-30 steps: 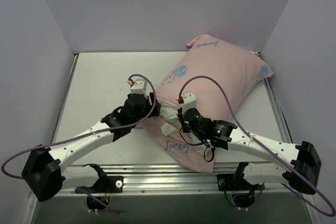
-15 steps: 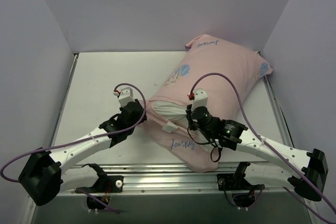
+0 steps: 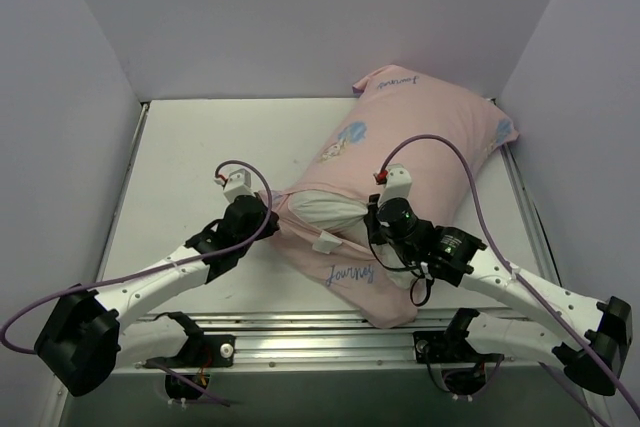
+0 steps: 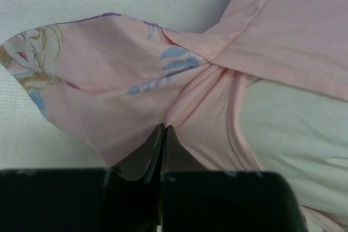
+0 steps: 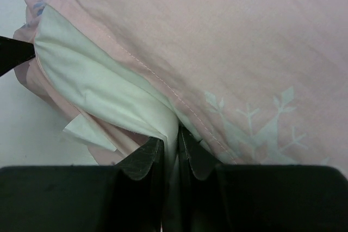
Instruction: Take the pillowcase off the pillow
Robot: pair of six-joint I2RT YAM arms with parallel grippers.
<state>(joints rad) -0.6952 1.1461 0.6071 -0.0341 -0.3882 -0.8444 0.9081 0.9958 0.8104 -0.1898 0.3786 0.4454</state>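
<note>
The pillow lies diagonally on the right half of the bench. Most of it sits inside the pillowcase, pale pink side up. White cushion is exposed at the open end, nearest the arms. The left end effector is clamped on a gathered fold of pillowcase fabric. The right end effector pinches the exposed white pillow fabric, just beside the hem.

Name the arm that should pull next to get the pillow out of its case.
Right, probably: the right gripper pinches the white pillow at the opening, while the left gripper only clamps the pillowcase fabric and can anchor it.
</note>
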